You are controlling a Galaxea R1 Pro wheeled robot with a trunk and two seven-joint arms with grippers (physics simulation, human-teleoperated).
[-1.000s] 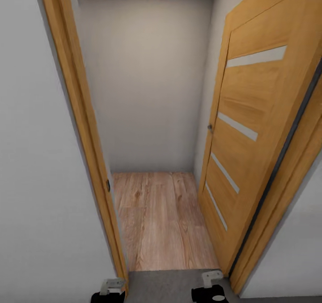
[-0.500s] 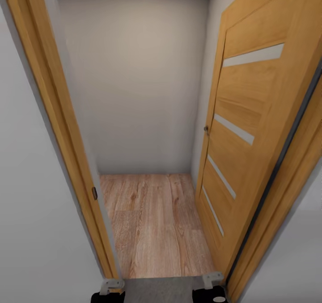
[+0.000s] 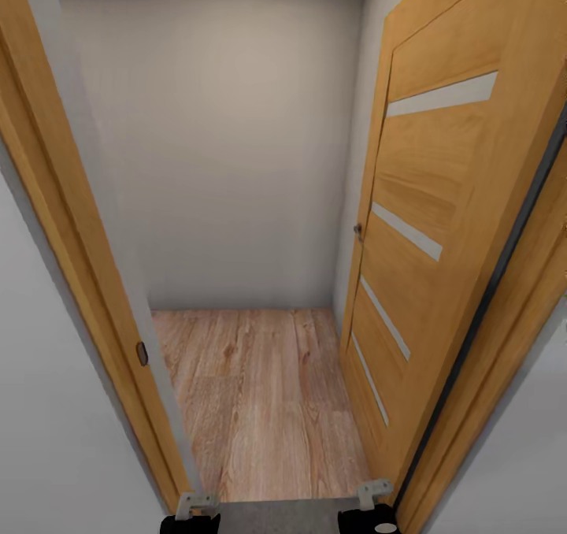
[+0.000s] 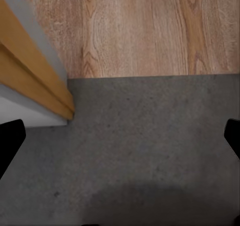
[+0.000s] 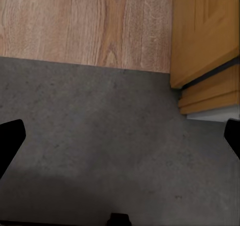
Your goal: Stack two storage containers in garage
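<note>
Here's the robot at an open honey-coloured wooden door (image 3: 441,227) swung back on the right, its base on the dark grey speckled concrete floor (image 4: 150,151) with light wood plank flooring (image 3: 260,392) just beyond the threshold. Both hands are empty: the left hand (image 4: 120,141) and the right hand (image 5: 120,141) each have black fingers spread wide, nothing between them. No orange-red bins anywhere I can see, so I can't place them relative to either hand. I'd judge the carrying and stacking is all ahead.
</note>
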